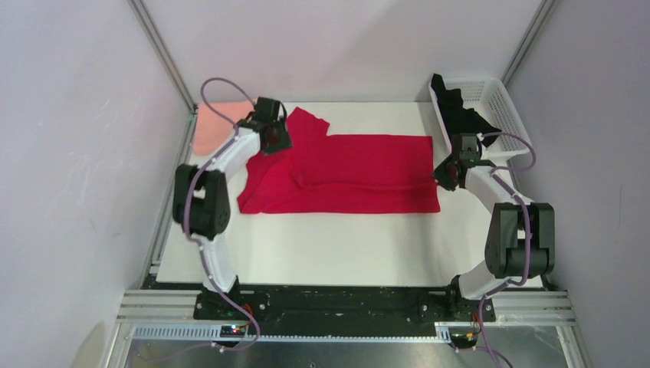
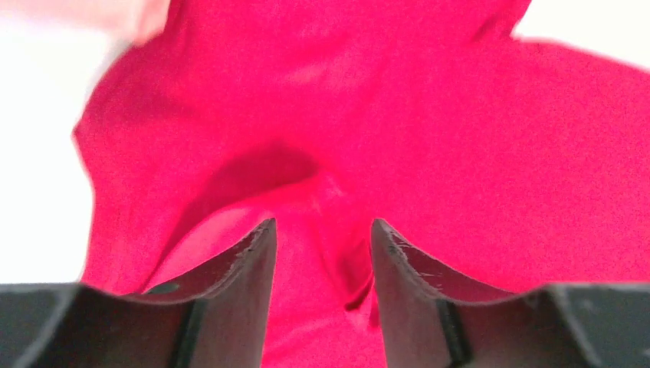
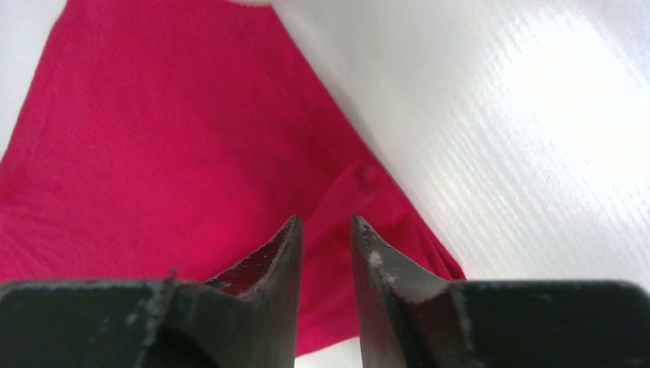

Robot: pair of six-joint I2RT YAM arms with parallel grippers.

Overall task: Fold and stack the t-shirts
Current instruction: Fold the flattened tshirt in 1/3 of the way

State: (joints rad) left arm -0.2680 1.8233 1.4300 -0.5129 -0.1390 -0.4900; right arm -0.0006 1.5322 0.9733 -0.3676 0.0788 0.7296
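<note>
The bright red t-shirt (image 1: pixel 345 172) lies spread across the white table, its left part rumpled. My left gripper (image 1: pixel 270 136) is low over the shirt's far-left shoulder area. In the left wrist view its fingers (image 2: pixel 245 268) stand apart, with a soft ridge of red cloth (image 2: pixel 322 307) in the gap. My right gripper (image 1: pixel 449 173) hovers at the shirt's right edge. Its fingers (image 3: pixel 280 261) are narrowly apart over the red corner (image 3: pixel 398 215), and nothing is between them. The salmon-pink shirt (image 1: pixel 213 126) lies at the far left. The black shirt (image 1: pixel 457 111) hangs from the basket.
A white plastic mesh basket (image 1: pixel 494 103) stands at the far right corner of the table. Grey walls and metal frame posts close in the table on three sides. White tabletop (image 1: pixel 337 245) shows between the shirt and the arm bases.
</note>
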